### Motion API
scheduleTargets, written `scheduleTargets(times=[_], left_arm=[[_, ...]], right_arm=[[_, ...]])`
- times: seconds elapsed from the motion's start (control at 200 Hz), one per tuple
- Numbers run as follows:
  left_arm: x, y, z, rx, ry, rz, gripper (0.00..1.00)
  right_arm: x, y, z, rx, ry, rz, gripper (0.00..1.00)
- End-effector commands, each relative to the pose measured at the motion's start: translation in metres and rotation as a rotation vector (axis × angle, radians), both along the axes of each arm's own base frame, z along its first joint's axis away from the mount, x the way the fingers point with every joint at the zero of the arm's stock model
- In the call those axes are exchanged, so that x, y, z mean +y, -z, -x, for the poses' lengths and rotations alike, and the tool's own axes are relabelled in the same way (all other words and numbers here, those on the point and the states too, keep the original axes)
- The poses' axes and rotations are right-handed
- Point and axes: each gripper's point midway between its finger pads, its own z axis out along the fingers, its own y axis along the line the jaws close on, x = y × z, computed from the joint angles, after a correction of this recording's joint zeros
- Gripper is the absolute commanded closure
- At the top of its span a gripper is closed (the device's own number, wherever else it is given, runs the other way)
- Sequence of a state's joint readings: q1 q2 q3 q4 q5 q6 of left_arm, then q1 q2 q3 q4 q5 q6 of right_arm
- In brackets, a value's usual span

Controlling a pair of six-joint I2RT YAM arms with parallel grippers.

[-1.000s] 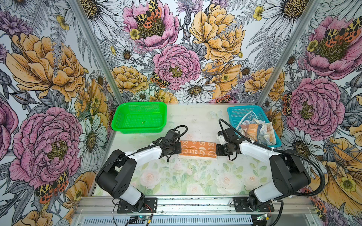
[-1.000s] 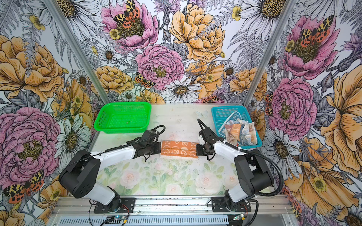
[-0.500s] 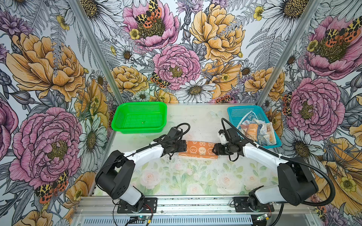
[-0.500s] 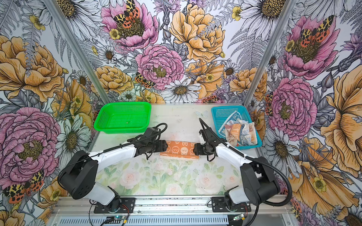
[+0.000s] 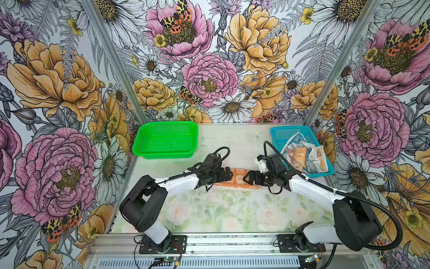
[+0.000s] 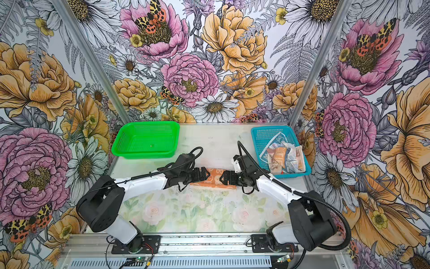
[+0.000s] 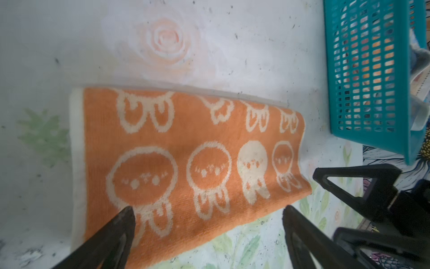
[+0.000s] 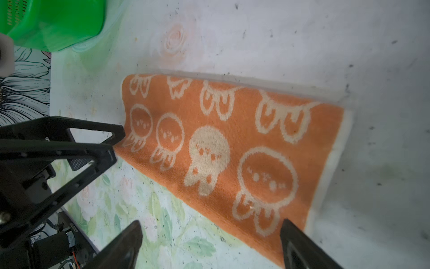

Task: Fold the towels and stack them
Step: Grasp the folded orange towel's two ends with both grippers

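Orange towel (image 5: pixel 237 179), folded into a long strip, lies flat on the table (image 5: pixel 221 216) at mid-frame in both top views, long side running across the frame. Left gripper (image 5: pixel 229 175) sits over its left end and right gripper (image 5: pixel 247 178) over its right end, tips facing each other, near but apart. Both sets of jaws are spread wide with nothing pinched. In the left wrist view the fingers (image 7: pixel 123 226) straddle the towel's end with cloth showing between them; same in the right wrist view. A cream border runs along the short end nearest each wrist camera.

Room: bare table below the towel down to the arm bases, and a bare strip above it between the baskets.

Green basket (image 5: pixel 139 149), upper left of the table, well apart from the towel, has a tiny speck on its floor. Blue basket (image 5: pixel 288 129), upper right, is near the towel's right end but not touching. It holds crumpled towels (image 5: pixel 304 156) in cream, orange and blue. It looks like two, but the heap is too bunched to count.

A second ago both jaws were pressed shut on the towel's ends; now both have let go. The towel is in about the same spot.
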State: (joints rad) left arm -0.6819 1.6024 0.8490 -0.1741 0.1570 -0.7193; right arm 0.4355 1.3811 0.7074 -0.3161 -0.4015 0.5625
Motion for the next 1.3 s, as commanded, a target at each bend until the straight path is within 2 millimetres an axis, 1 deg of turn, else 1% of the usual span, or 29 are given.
scheduleTargets(times=[0.0, 0.135, 0.215, 0.275, 0.36, 0.425, 0.465, 0.52, 0.605, 0.655, 0.771, 0.876, 0.991, 1.151, 1.296], left_arm=[[-0.004, 0.008, 0.008, 0.024, 0.002, 0.035, 0.01], [0.003, 0.019, 0.016, 0.045, -0.002, 0.017, 0.01], [0.003, 0.018, 0.018, 0.045, 0.002, 0.017, 0.01], [0.004, 0.011, 0.016, 0.03, 0.006, 0.01, 0.01], [0.007, -0.007, 0.007, -0.014, 0.019, -0.043, 0.01], [0.013, -0.022, -0.001, -0.052, 0.025, -0.091, 0.01], [0.017, -0.027, -0.005, -0.061, 0.026, -0.117, 0.01], [0.024, -0.028, -0.01, -0.052, 0.027, -0.152, 0.01], [0.033, -0.021, -0.014, -0.018, 0.03, -0.193, 0.01], [0.039, -0.013, -0.015, 0.008, 0.03, -0.222, 0.01], [0.046, 0.0, -0.015, 0.047, 0.035, -0.248, 0.01], [0.047, 0.005, -0.015, 0.062, 0.041, -0.256, 0.01], [0.048, 0.012, -0.016, 0.075, 0.044, -0.289, 0.04], [0.049, 0.025, -0.015, 0.102, 0.062, -0.345, 0.08], [0.047, 0.035, -0.016, 0.121, 0.076, -0.362, 0.12]], right_arm=[[0.008, 0.012, 0.006, 0.029, -0.011, -0.045, 0.05], [0.002, 0.03, 0.016, 0.067, -0.012, -0.018, 0.03], [0.001, 0.033, 0.016, 0.066, -0.011, -0.006, 0.02], [0.002, 0.026, 0.012, 0.047, -0.01, -0.013, 0.01], [0.004, 0.006, 0.003, -0.004, -0.003, -0.024, 0.01], [0.001, -0.009, -0.003, -0.048, 0.008, -0.014, 0.01], [-0.001, -0.016, -0.006, -0.07, 0.013, -0.003, 0.01], [-0.006, -0.021, -0.011, -0.089, 0.025, 0.014, 0.01], [-0.015, -0.017, -0.018, -0.083, 0.048, 0.05, 0.01], [-0.019, -0.011, -0.021, -0.07, 0.054, 0.077, 0.01], [-0.023, 0.004, -0.022, -0.039, 0.06, 0.118, 0.01], [-0.024, 0.015, -0.02, -0.015, 0.053, 0.136, 0.01], [-0.027, 0.024, -0.016, 0.005, 0.05, 0.153, 0.01], [-0.027, 0.031, -0.013, 0.02, 0.043, 0.166, 0.01], [-0.025, 0.034, -0.011, 0.029, 0.038, 0.164, 0.01]])
